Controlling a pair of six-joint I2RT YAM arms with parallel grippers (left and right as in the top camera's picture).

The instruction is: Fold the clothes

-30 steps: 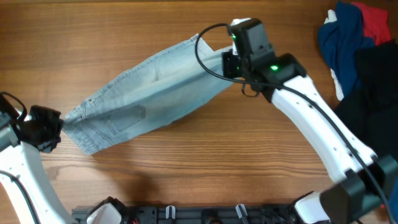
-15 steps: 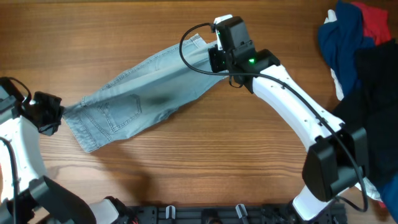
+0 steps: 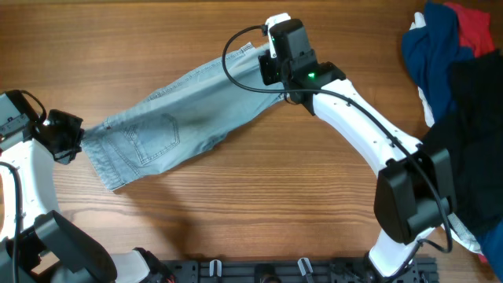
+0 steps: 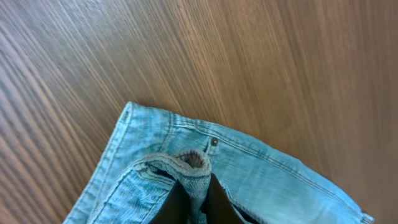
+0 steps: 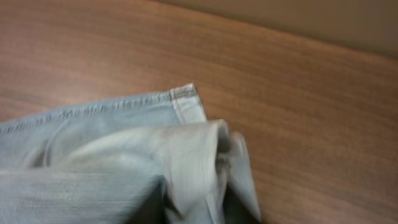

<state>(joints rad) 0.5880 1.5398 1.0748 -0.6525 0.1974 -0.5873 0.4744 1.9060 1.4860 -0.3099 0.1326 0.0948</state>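
The light blue denim shorts are stretched out between my two grippers, slanting from lower left to upper right over the wooden table. A stitched back pocket faces up near the left end. My left gripper is shut on the waistband end; in the left wrist view the fingers pinch a bunched fold of denim. My right gripper is slightly open around the far right end of the shorts; in the right wrist view pale denim is bunched between the fingers, blurred.
A pile of dark navy, red and white garments lies at the far right, with a black garment below it. The right arm stretches diagonally over the table. A black rail runs along the front edge.
Both grippers have carried the shorts toward the far side and slightly left. The right gripper moved left and down; the left gripper moved down. The shorts lie flatter.
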